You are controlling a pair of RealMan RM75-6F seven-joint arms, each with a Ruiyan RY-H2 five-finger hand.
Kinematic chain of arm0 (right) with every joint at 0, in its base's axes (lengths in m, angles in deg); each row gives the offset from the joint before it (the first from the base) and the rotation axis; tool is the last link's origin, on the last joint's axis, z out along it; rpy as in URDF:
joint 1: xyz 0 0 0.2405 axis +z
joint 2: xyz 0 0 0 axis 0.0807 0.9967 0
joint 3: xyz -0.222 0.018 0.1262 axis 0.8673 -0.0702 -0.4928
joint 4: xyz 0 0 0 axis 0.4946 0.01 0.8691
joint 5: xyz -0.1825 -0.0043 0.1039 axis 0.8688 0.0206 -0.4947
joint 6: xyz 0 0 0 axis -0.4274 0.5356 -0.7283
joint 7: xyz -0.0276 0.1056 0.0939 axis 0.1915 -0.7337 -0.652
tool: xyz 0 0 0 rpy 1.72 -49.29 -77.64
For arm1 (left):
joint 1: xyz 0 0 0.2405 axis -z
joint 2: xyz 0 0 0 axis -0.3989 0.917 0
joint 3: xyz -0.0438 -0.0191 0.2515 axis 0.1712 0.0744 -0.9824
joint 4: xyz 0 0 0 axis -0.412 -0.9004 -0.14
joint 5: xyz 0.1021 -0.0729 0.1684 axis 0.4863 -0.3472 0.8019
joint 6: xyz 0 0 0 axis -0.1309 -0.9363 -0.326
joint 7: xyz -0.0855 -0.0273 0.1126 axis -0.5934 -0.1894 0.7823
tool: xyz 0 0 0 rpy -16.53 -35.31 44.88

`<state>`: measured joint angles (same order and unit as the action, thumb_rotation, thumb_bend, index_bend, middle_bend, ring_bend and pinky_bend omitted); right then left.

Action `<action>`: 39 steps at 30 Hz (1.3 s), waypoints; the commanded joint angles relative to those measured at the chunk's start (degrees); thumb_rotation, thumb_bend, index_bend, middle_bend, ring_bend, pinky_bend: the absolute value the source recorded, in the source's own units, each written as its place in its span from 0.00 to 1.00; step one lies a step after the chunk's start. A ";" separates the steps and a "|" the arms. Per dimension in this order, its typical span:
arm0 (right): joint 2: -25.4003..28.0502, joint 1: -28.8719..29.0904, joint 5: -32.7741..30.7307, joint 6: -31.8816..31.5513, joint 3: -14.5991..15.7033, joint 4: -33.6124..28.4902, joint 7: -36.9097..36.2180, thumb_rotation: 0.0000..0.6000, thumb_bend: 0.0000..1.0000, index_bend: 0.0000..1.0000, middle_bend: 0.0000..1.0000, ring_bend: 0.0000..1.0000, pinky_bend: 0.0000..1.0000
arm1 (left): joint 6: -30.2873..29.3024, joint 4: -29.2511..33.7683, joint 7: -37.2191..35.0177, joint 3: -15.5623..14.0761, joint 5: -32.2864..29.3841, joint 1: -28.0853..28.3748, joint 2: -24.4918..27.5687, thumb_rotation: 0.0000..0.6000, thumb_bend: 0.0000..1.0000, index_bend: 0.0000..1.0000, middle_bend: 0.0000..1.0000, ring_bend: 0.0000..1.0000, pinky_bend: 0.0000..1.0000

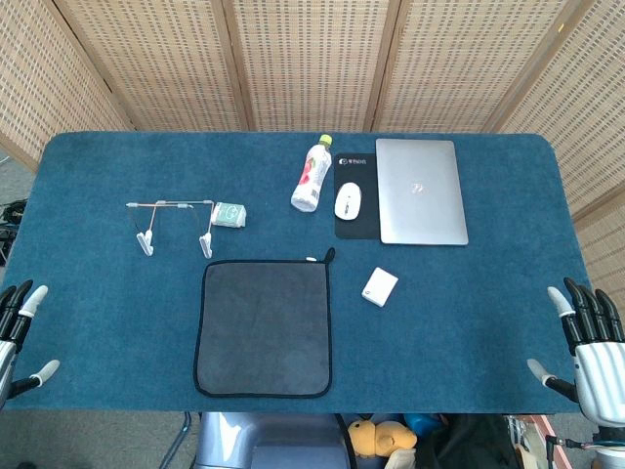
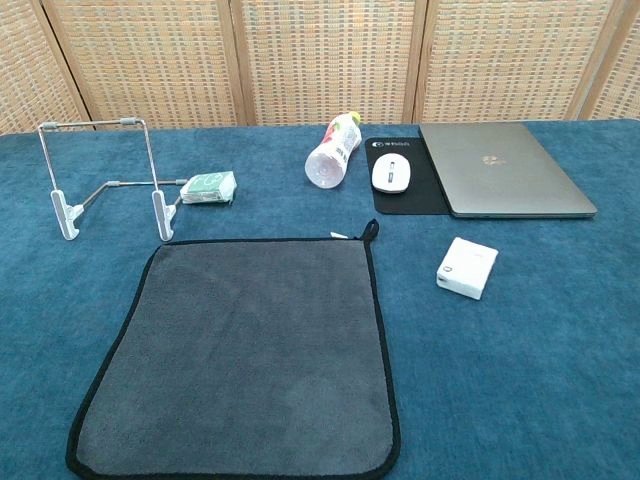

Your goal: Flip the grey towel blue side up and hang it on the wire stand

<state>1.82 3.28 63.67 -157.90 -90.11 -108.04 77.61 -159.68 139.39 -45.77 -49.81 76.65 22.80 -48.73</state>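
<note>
The grey towel (image 1: 264,326) (image 2: 245,350) lies flat and spread out on the blue table, grey side up, with a black hem and a small loop at its far right corner. The wire stand (image 1: 174,222) (image 2: 105,180) stands upright on white feet just beyond the towel's far left corner. My left hand (image 1: 20,332) hovers at the table's left front edge, fingers spread, holding nothing. My right hand (image 1: 589,335) is at the right front edge, fingers also apart and holding nothing. Neither hand shows in the chest view.
A small green-and-white packet (image 1: 229,214) (image 2: 208,187) lies beside the stand. Farther back lie a plastic bottle (image 1: 311,175) (image 2: 333,150) on its side, a white mouse (image 1: 349,200) (image 2: 391,173) on a black pad, and a closed laptop (image 1: 420,191) (image 2: 503,168). A white charger block (image 1: 380,287) (image 2: 467,268) sits right of the towel.
</note>
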 commanded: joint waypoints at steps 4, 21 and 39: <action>0.14 0.01 -0.10 0.16 0.05 -0.14 -0.20 1.00 0.00 0.00 0.00 0.00 0.00 | 0.27 0.02 0.11 0.01 -0.24 0.04 -0.01 1.00 0.14 0.00 0.00 0.00 0.00; 1.00 0.15 -1.93 1.05 -0.34 -1.48 -1.15 1.00 0.00 0.00 0.00 0.00 0.00 | 9.69 -22.02 -6.19 -0.19 17.03 16.28 -11.70 1.00 0.15 0.00 0.00 0.00 0.00; 1.68 0.86 -4.07 3.19 -0.62 -1.86 -2.35 1.00 0.00 0.00 0.00 0.00 0.00 | 16.16 -44.79 -9.42 -3.56 20.70 28.36 -27.03 1.00 0.20 0.30 0.00 0.00 0.00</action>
<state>3.47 4.10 59.65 -154.78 -90.74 -109.89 75.29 -144.48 95.94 -55.37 -52.81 97.39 50.32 -74.60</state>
